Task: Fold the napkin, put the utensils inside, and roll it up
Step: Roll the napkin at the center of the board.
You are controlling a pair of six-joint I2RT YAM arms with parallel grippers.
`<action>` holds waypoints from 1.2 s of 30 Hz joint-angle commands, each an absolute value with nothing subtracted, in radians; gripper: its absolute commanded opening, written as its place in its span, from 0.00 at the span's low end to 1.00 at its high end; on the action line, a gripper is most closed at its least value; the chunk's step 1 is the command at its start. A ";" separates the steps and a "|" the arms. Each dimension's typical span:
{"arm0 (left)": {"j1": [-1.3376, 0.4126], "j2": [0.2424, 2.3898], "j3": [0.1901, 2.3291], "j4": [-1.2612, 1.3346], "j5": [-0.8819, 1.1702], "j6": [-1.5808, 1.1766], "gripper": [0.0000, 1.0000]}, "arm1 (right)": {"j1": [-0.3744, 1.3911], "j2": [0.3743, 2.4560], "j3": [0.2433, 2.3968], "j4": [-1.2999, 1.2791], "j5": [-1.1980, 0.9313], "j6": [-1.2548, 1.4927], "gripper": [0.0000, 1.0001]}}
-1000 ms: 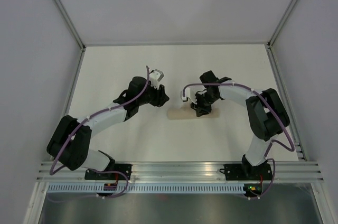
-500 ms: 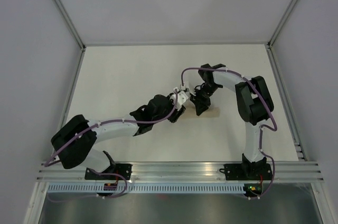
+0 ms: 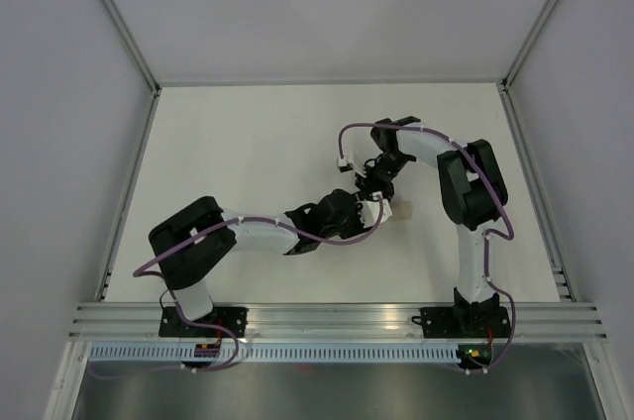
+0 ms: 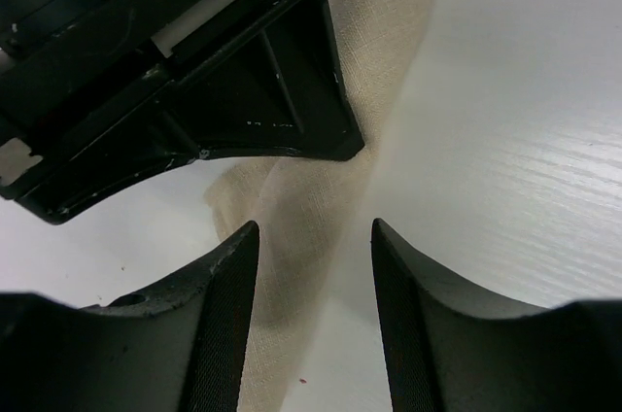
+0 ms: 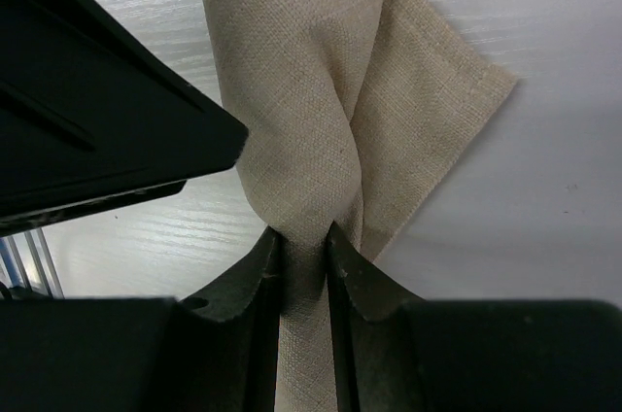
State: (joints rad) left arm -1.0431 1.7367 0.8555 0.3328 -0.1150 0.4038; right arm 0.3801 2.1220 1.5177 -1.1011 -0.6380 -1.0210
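Note:
The napkin [image 5: 311,72] is a beige cloth rolled into a narrow bundle on the white table, with one flat corner sticking out to the side. My right gripper [image 5: 303,237] is shut on the roll, pinching it tight between both fingers. My left gripper [image 4: 314,227] is open just above the same roll [image 4: 321,188], with the cloth lying between and under its fingertips, close beside the right gripper's black body [image 4: 194,91]. In the top view only a small end of the napkin [image 3: 403,209] shows past the two grippers [image 3: 374,210] [image 3: 380,185]. The utensils are hidden.
The white table [image 3: 228,133] is walled by grey panels at the back and sides. An aluminium rail [image 3: 337,316] runs along the near edge by the arm bases. The left arm stretches low across the table's middle toward the right arm.
The left arm has moved a little right, toward the near edge and down to the napkin, beside the right gripper, and its jaws have widened. The right gripper has kept its hold on the roll.

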 commanded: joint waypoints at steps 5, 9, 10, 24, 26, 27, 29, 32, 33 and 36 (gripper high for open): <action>-1.051 1.824 0.908 0.399 -0.135 0.548 0.56 | 0.379 2.223 1.506 -1.049 -0.534 -1.051 0.08; -1.051 1.864 0.920 0.410 -0.144 0.563 0.56 | 0.379 2.232 1.511 -1.049 -0.534 -1.051 0.08; -1.051 1.874 0.920 0.416 -0.150 0.564 0.55 | 0.379 2.233 1.511 -1.049 -0.534 -1.049 0.08; -1.049 1.948 0.930 0.350 -0.101 0.515 0.02 | 0.364 2.198 1.520 -1.058 -0.575 -1.028 0.41; -1.048 1.950 0.931 0.339 -0.089 0.503 0.02 | 0.360 2.175 1.522 -1.057 -0.587 -1.020 0.48; -1.046 1.951 0.931 0.333 -0.077 0.502 0.02 | 0.353 2.151 1.522 -1.054 -0.604 -1.011 0.55; -1.042 1.951 0.933 0.313 -0.055 0.486 0.02 | 0.342 2.123 1.525 -1.048 -0.623 -0.999 0.59; -1.031 1.951 0.939 0.292 -0.028 0.469 0.02 | 0.307 2.060 1.534 -1.032 -0.656 -0.968 0.65; -1.026 1.951 0.940 0.285 -0.015 0.466 0.02 | 0.295 2.048 1.534 -1.020 -0.663 -0.954 0.66; -1.019 1.947 0.940 0.273 -0.005 0.454 0.02 | 0.253 2.002 1.529 -0.967 -0.678 -0.887 0.68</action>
State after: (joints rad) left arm -1.0237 1.9049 0.9440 0.3962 -0.0933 0.5255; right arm 0.3084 2.0846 1.5272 -1.0672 -0.6720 -0.9386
